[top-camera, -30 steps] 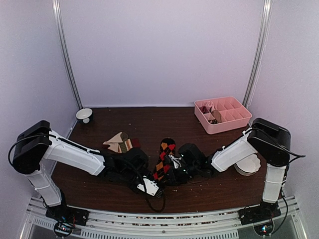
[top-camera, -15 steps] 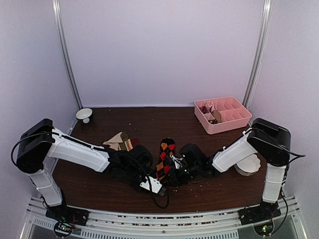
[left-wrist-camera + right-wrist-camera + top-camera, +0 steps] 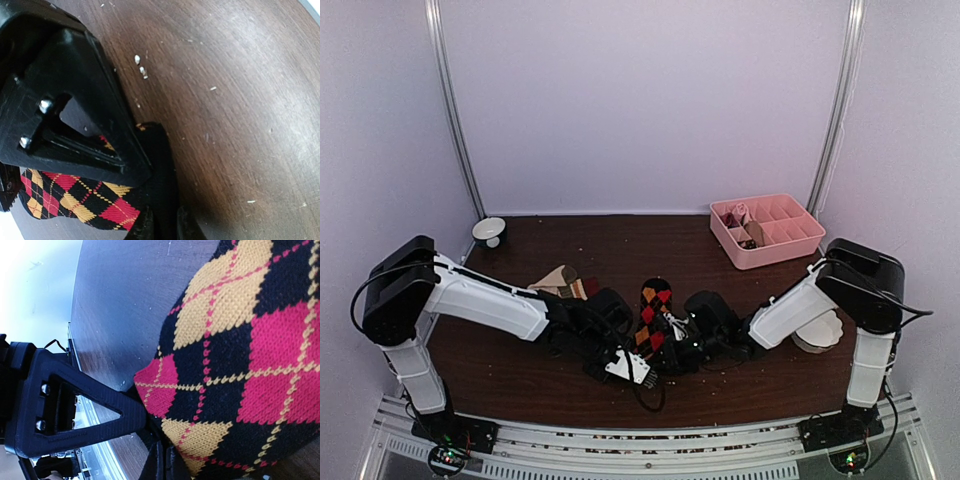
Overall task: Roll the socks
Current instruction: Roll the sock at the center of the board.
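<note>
L gripper [image 3: 150, 202] closing on argyle sock [image 3: 75, 195] at black edge; R gripper [image 3: 152, 442] clamped on same sock. Risk: thin bite slips mid-roll, fabric bunches, roll comes loose.

Argyle sock [image 3: 655, 308] central; striped sock [image 3: 563, 284] crumpled.

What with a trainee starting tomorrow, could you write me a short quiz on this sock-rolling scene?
1. True or false: the striped sock lies on the table, outside the pink tray.
2. Which sock does the right gripper pinch? A. the striped sock B. the argyle sock C. neither
3. Fill in: the white bowl stands at the table's far ___ corner.
Key: 1. true. 2. B. 3. left.
</note>
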You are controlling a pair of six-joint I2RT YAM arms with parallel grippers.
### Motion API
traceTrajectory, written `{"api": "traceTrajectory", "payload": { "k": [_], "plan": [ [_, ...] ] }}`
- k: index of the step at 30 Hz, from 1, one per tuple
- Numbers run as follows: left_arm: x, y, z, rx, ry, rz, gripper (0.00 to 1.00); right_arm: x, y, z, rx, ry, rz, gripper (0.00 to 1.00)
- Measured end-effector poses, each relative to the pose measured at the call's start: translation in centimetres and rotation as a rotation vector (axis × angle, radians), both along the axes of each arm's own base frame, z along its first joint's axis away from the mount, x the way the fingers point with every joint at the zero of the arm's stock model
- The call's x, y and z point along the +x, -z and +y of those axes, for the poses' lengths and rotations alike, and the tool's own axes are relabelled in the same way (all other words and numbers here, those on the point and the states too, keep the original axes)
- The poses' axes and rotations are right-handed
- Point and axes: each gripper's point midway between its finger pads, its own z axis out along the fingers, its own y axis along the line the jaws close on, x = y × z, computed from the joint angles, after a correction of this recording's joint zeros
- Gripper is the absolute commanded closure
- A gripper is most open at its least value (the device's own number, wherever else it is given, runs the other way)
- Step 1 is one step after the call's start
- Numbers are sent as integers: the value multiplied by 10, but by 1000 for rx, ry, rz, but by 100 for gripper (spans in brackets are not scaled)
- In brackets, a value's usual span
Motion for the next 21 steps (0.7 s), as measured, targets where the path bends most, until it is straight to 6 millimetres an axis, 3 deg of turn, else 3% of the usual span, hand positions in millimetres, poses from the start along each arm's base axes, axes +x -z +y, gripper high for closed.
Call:
{"api": "traceTrajectory", "payload": {
  "k": [3,7,9,16,18,19,21],
  "plan": [
    [-1,1,1,2,-9,15,90,0,0,0,6,3,0,89],
    [0,3,-1,15,-37,74,97,-1,-8,-1,27,1,-25,57],
    [3,3,-5,13,-61,138,100,-2,-12,-5,30,7,-39,47],
    [8,3,-1,19,-160,384,100,-2,-18,-35,-7,52,-169,41],
    [3,2,4,37,-178,440,100,0,-19,-49,-48,81,-224,22],
    [0,2,6,46,-185,462,100,2,-21,-57,-68,104,-255,4],
    [-8,2,11,74,-197,515,100,6,-28,-75,-105,154,-336,1]
  ]
}}
